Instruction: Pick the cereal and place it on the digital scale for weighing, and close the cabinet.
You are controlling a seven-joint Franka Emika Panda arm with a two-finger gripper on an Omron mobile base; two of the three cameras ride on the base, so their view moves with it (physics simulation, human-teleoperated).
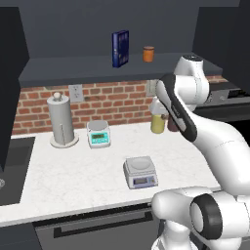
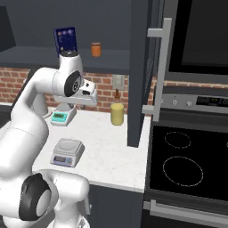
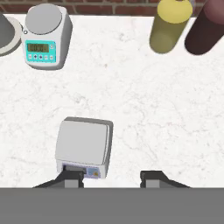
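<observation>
The cereal stands upright on the shelf of the open cabinet, a dark-blue box also seen in the right base view. The digital scale with the bluish-purple front sits on the white counter with its plate bare. In the hand view the same scale lies just above the left fingertip. My gripper hangs high over the counter, pointing down, open and holding nothing. The cabinet's right door is swung out, its silver handle facing the stove.
A small orange can shares the shelf with the cereal. A teal-fronted scale, a paper towel holder, a yellow bottle and a dark bottle line the brick wall. A stove lies right, a sink left.
</observation>
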